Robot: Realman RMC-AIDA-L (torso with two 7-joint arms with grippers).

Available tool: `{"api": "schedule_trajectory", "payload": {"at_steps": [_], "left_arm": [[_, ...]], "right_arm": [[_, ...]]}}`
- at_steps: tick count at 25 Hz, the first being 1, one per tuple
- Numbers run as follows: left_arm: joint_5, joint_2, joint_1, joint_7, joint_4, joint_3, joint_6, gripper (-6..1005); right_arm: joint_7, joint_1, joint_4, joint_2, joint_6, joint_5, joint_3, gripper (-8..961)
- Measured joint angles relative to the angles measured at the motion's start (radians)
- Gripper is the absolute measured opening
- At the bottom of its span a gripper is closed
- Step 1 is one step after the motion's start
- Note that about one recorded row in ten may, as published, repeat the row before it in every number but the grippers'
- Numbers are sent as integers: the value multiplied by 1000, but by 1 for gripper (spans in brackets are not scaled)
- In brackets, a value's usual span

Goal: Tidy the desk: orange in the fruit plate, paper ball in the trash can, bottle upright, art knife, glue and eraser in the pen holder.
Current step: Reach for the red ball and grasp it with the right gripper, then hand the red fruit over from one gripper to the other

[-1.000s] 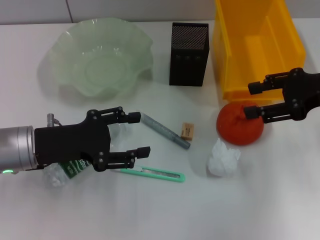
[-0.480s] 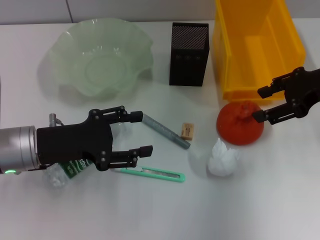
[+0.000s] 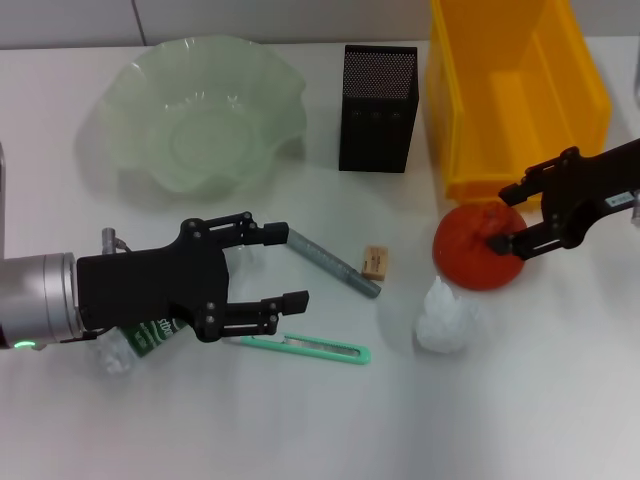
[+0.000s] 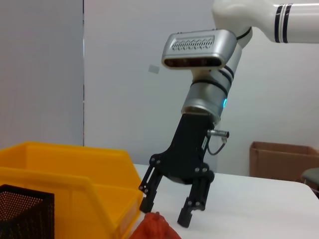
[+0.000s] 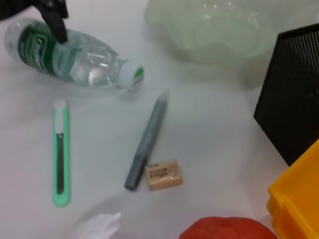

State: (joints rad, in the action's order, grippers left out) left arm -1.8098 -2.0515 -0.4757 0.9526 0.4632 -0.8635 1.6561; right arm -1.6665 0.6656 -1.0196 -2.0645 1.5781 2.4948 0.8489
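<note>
The right gripper (image 3: 512,217) hangs over the orange (image 3: 478,247), its fingers spread to either side of the fruit's top and holding nothing. The orange sits on the table just in front of the yellow bin (image 3: 515,95); the paper ball (image 3: 446,318) lies just beside it, nearer the robot. Left of the orange lie the eraser (image 3: 375,262), the grey glue stick (image 3: 330,262) and the green art knife (image 3: 305,348). Farther left, the left gripper (image 3: 280,268), fingers open and empty, hovers above the lying bottle (image 5: 70,54).
</note>
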Motion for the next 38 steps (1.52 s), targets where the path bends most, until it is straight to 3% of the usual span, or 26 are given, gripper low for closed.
{"api": "schedule_trajectory", "payload": {"at_steps": [15,20,34,38], "left_arm": [[0,-1,-1,0,0,0,-3,691],[0,1,-1,0,0,0,-2,686],[0,4,-2,-3,0,0,-2,671],[0,4,-3,-2,0,0,-2,667]], "right_arm": [[14,-18,62,-15,-141,-3,110,709],[11,-24,63,-16,-149,-9,103,535],[38,-47,38,-13,-103,-88,92,193],[70,-64,18,-12,-32,-143,23,153]]}}
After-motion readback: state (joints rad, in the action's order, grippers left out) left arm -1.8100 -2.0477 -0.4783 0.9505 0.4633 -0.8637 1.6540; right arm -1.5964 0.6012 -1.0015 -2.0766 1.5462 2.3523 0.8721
